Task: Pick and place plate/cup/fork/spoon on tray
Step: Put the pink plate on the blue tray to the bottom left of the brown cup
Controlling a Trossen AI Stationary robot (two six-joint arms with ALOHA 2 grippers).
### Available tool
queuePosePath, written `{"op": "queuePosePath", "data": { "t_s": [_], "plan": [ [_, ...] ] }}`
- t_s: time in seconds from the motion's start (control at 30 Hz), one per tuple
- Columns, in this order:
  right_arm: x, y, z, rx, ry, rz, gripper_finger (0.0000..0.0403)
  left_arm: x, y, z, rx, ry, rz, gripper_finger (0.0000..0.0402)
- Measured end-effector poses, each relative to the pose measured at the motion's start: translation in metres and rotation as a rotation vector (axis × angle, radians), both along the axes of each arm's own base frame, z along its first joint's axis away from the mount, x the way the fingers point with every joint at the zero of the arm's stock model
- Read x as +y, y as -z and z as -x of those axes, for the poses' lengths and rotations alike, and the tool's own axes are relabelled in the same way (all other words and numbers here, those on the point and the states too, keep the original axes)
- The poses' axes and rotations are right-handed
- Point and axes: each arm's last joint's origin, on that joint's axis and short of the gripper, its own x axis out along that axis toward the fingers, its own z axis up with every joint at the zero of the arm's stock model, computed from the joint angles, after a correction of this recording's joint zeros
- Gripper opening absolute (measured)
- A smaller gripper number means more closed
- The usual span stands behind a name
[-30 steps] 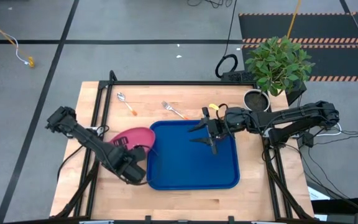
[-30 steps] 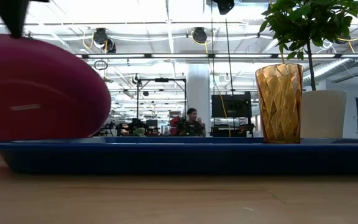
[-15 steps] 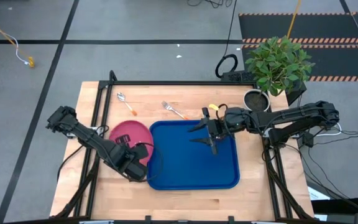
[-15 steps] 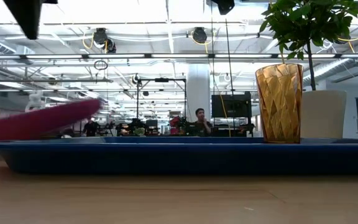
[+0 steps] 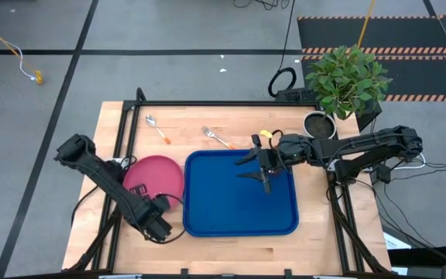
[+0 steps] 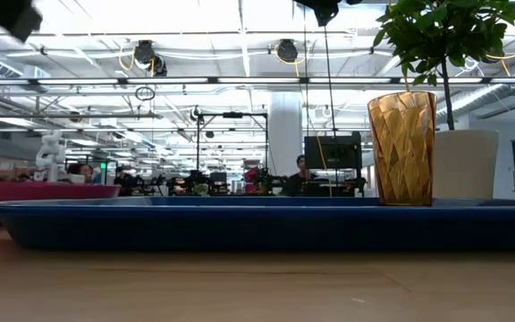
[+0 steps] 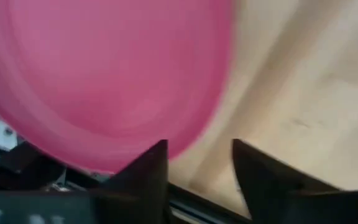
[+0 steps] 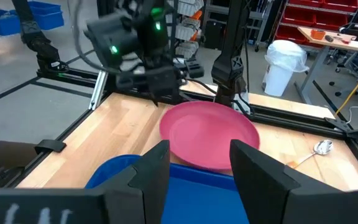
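Observation:
The pink-red plate (image 5: 155, 174) lies flat on the table at the blue tray's (image 5: 231, 221) left side, its right edge at the tray's left rim (image 8: 114, 171). My left gripper (image 5: 158, 226) stands open near the tray's near left corner, a little short of the plate's near edge (image 7: 166, 152). My right gripper (image 5: 262, 167) hangs open over the tray's far right part with nothing between its fingers. The amber cup (image 6: 402, 148) stands upright on the tray. The fork (image 5: 217, 137) and the spoon (image 5: 158, 129) lie on the table beyond the tray.
A potted green plant (image 5: 345, 77) stands at the table's far right corner, behind the right arm. Bare wood shows along the table's near edge (image 5: 238, 252) and between the spoon and the fork.
My left gripper has let go of the plate, which it held tilted on edge over the tray's left rim. The plate has tipped down flat onto the table beside the tray. The left gripper has drawn back toward the table's near edge.

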Motion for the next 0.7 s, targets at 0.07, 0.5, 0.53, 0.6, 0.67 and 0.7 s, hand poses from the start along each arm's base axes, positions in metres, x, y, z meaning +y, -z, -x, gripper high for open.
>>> {"op": "queuePosePath", "data": {
  "t_s": [0.07,0.5,0.53,0.6,0.67,0.7],
  "plan": [
    [0.0,0.0,0.0,-0.002,-0.001,0.003,0.016,0.004,0.009,0.003,0.011,-0.028,-0.02,0.0237],
    [-0.004,0.0,0.0,-0.003,0.011,0.007,0.016,0.008,0.052,0.005,-0.085,-0.012,0.037,0.0316],
    [-0.004,0.0,0.0,-0.003,0.011,0.007,0.016,0.01,0.056,0.007,-0.083,-0.014,0.012,0.0309],
    [-0.004,0.0,0.0,-0.003,0.011,0.007,0.016,0.015,0.063,0.012,-0.069,-0.01,-0.019,0.0292],
    [-0.004,0.0,0.0,-0.002,0.011,0.007,0.016,0.018,0.068,0.015,-0.05,-0.002,-0.026,0.0267],
    [-0.004,0.0,0.0,-0.003,0.011,0.007,0.016,0.019,0.069,0.016,-0.034,-0.001,-0.021,0.025]
  ]
}}
